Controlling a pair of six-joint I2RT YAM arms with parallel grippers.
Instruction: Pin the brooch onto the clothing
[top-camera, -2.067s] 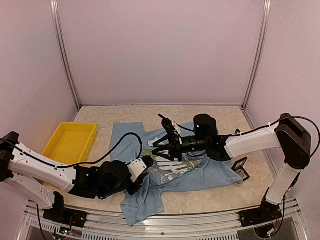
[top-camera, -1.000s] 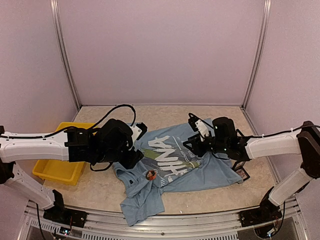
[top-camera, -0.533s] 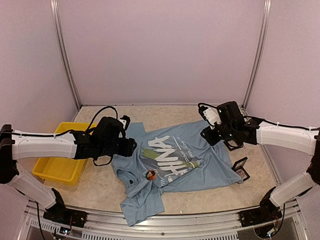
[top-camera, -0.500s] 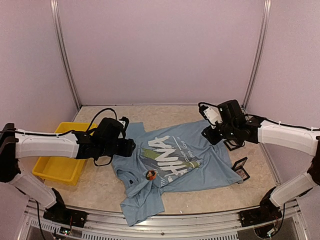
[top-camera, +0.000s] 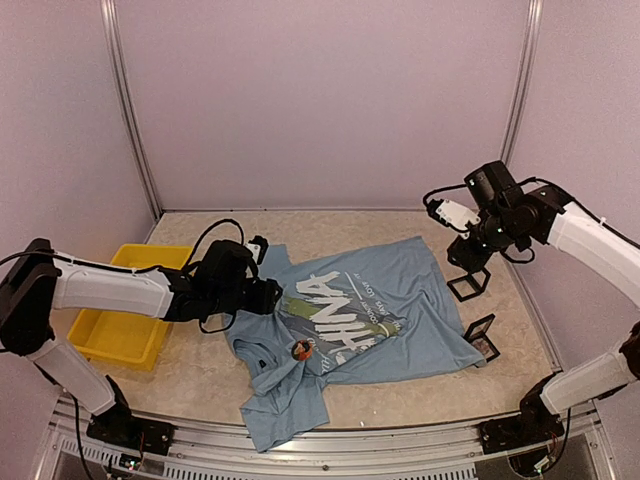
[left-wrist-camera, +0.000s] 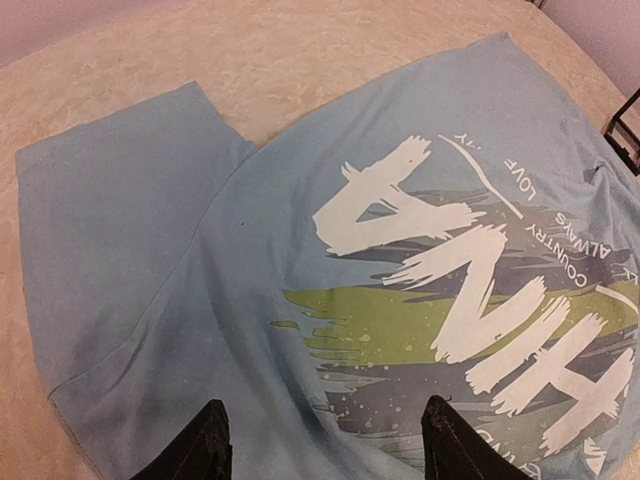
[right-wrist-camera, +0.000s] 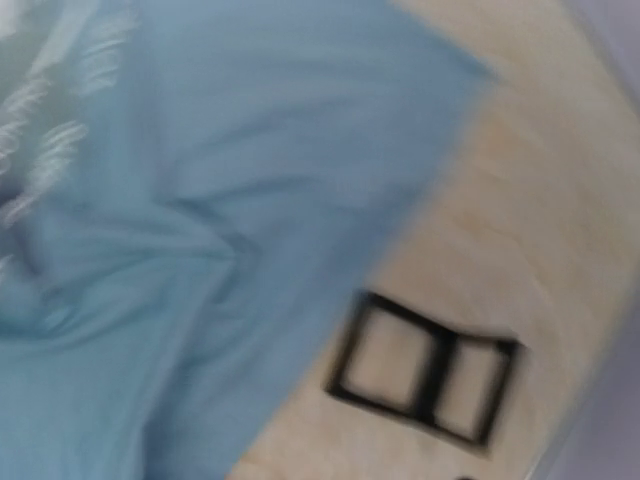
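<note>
The clothing (top-camera: 400, 300), a light blue T-shirt with white lettering and green strokes, lies spread mid-table, its lower left part crumpled. The brooch (top-camera: 299, 349), small, round and orange-dark, sits on the cloth near the collar. My left gripper (top-camera: 268, 292) hovers low at the shirt's left edge. In the left wrist view it (left-wrist-camera: 328, 445) is open, with only the clothing (left-wrist-camera: 150, 230) and its print between the fingertips. My right gripper (top-camera: 440, 210) is raised at the back right, away from the shirt. Its blurred wrist view shows the clothing (right-wrist-camera: 200, 200) but no fingers.
A yellow tray (top-camera: 130, 300) stands at the left behind my left arm. Two black frames lie on the table right of the shirt, one (top-camera: 468, 285) under my right arm and one (top-camera: 482, 335) nearer; a black double frame (right-wrist-camera: 425, 368) shows in the right wrist view.
Both arms have drawn back from the middle of the shirt. The right one rose toward the back right, the left one slid back. The brooch stays on the cloth.
</note>
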